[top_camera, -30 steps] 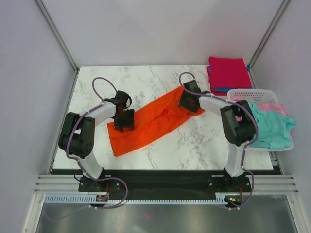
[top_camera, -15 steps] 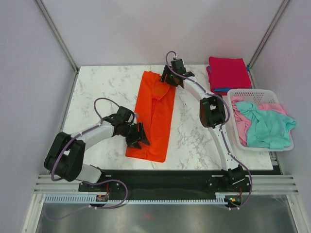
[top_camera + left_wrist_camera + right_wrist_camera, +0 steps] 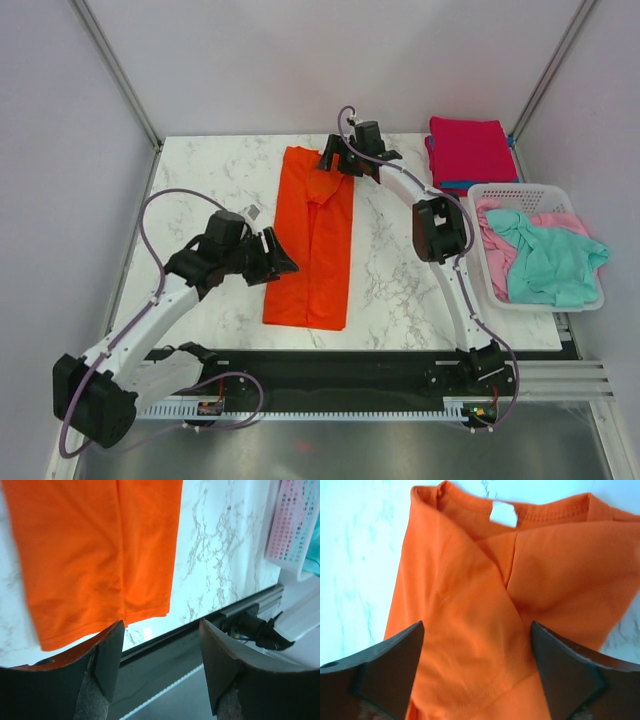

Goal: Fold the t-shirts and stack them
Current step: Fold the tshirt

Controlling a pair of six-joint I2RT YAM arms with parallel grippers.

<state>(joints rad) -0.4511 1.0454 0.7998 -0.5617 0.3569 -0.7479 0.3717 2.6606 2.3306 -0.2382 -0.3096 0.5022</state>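
Orange-red t-shirt [image 3: 312,245] lies flat on the marble table [image 3: 200,170] as a long strip, collar far, hem near. Left gripper [image 3: 277,260], at its left edge, and right gripper [image 3: 330,160], over the collar, stand open and empty. Lengthwise fold appears done. The next move calls for gripping one end and folding crosswise.

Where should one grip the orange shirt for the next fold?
Probably at the near hem of the orange shirt, coming from the near side: it lies flat as a long narrow strip, so that short end folds toward the collar.
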